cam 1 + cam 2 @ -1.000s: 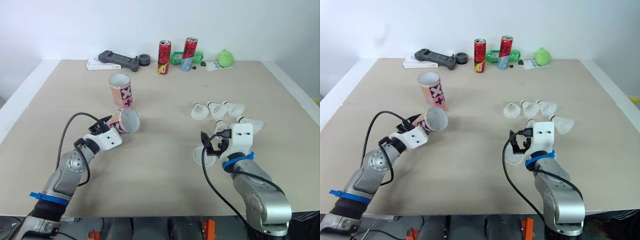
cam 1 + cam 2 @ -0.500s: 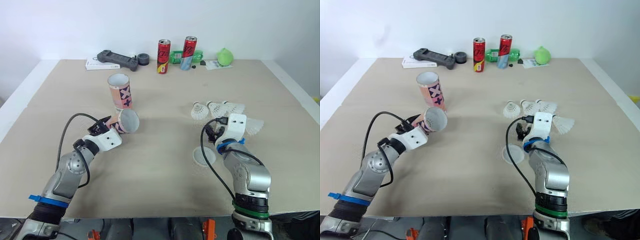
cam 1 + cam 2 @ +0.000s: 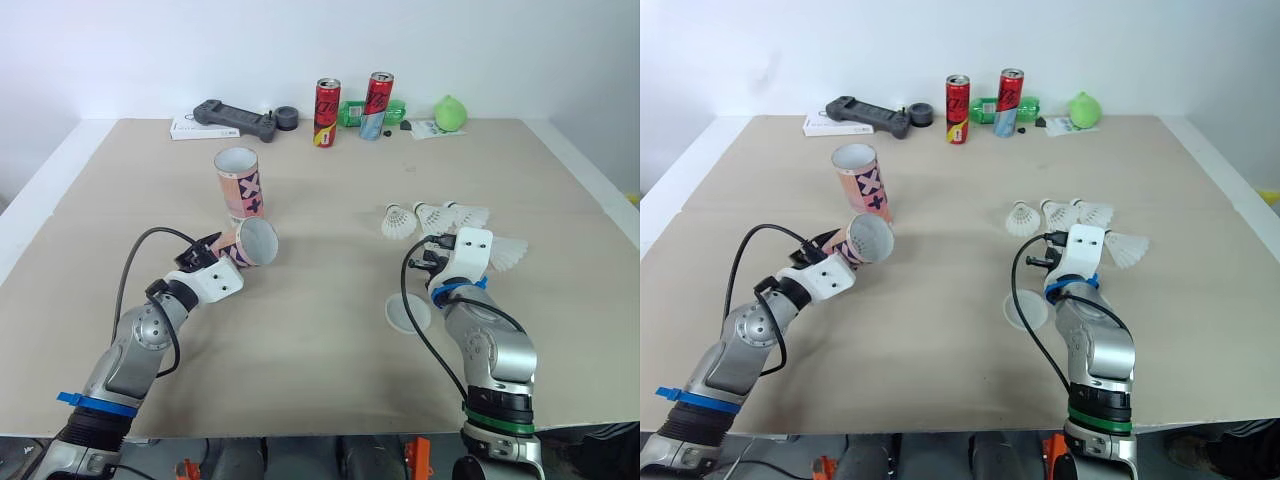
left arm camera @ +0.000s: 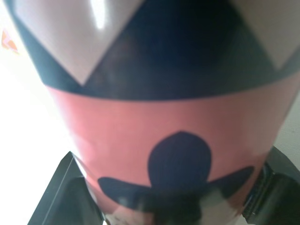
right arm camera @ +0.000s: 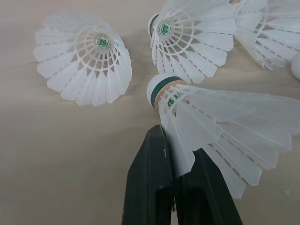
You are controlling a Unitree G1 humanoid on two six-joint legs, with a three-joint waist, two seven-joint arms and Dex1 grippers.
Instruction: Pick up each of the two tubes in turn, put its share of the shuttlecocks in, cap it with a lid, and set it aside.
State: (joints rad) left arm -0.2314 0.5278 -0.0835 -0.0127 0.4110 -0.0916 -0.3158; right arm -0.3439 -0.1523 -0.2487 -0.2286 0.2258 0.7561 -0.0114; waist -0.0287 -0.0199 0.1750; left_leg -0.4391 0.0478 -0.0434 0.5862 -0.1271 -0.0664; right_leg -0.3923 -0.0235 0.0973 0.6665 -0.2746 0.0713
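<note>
Left gripper [image 3: 228, 252] fingers clamp the lower part of held tube [image 3: 252, 243]. The tube is tilted low over the tabletop [image 3: 330, 360], open mouth turned toward the robot's right, likely so the other arm can feed shuttlecocks in. Second tube [image 3: 240, 183] stands upright just behind it, mouth up, probably waiting its turn.

Right gripper [image 5: 174, 152] fingers are pressed together on the feather skirt edge of one shuttlecock [image 5: 206, 117], cork pointing away from them. Gripping the feathers probably leaves the cork free to go in first. Can't tell if it is off the tabletop.

Three loose shuttlecocks [image 3: 432, 217] lie in a row just beyond. White lid [image 3: 408, 313] lies flat beside the right arm, handy for capping.

Writing:
- Tubes show dark X marks on pink.
- Shuttlecock corks carry a green round sticker and green band, print too small to read.
- Two red cans [image 3: 328, 113] at the far edge, lettering unreadable
</note>
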